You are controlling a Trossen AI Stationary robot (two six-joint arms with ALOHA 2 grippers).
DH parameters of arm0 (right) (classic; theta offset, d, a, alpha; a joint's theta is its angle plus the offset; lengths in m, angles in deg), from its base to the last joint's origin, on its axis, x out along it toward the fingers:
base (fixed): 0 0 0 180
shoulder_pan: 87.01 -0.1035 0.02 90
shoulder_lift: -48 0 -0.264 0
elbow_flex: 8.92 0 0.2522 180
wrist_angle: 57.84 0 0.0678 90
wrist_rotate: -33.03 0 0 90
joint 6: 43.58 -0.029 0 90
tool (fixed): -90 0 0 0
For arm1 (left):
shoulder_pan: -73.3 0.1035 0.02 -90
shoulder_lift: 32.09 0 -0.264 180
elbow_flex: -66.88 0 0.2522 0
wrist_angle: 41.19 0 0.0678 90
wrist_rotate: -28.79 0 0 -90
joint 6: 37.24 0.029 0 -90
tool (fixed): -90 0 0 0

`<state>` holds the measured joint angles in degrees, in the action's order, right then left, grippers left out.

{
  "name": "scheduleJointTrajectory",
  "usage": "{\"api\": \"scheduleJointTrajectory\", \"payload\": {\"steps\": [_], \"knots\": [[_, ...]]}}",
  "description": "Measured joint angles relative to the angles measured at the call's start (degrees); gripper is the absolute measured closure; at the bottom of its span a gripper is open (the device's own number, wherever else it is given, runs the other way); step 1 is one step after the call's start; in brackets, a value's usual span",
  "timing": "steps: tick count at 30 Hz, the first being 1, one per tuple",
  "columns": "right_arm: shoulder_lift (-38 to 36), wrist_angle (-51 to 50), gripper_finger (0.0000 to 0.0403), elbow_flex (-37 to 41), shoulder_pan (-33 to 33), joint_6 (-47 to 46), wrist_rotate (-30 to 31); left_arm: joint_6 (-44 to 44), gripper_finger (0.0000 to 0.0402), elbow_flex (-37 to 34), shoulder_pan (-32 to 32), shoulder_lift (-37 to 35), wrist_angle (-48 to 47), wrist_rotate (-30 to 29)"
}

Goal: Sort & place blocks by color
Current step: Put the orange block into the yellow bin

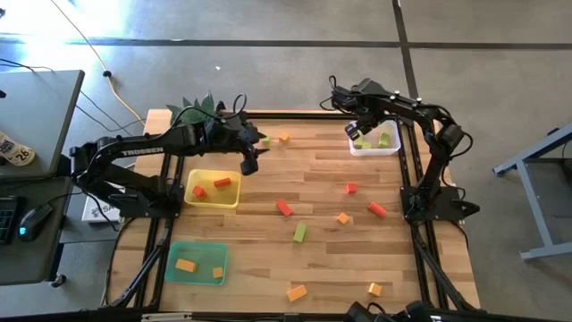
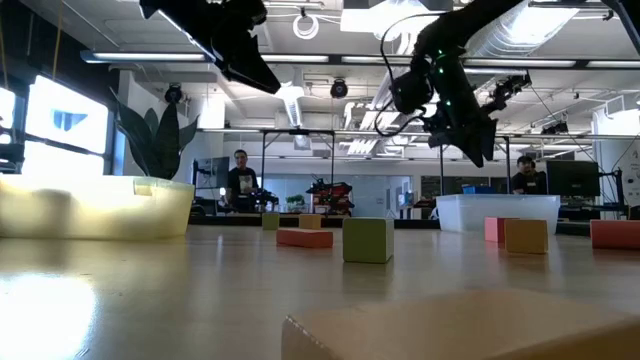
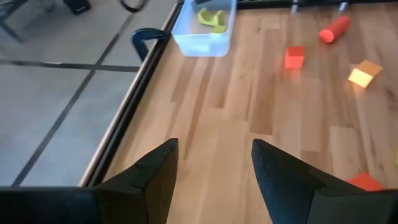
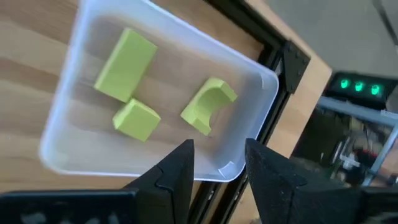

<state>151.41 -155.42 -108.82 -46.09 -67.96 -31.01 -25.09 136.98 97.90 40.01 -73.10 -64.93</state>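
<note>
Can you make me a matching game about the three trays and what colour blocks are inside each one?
Trays:
1. yellow tray
2. green tray
3. clear tray

Blocks inside:
a. orange blocks
b. light green blocks
c. red blocks

Pairs: 1-c, 2-a, 3-b

The right gripper hangs open over the clear tray, and the left gripper is open above the bare table near the yellow tray.
</note>
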Motion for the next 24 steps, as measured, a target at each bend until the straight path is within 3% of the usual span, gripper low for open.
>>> {"api": "scheduleJointTrajectory", "payload": {"steps": [11,24], "knots": [[-0.02,-0.70,0.0274,-13.36,-2.02,7.02,0.15,-0.61,0.0170,1.30,-0.01,0.78,2.13,-1.11],[-0.02,-2.25,0.0274,-29.76,-2.06,10.48,-6.64,13.92,0.0167,3.08,-1.65,2.33,5.76,10.66]]}}
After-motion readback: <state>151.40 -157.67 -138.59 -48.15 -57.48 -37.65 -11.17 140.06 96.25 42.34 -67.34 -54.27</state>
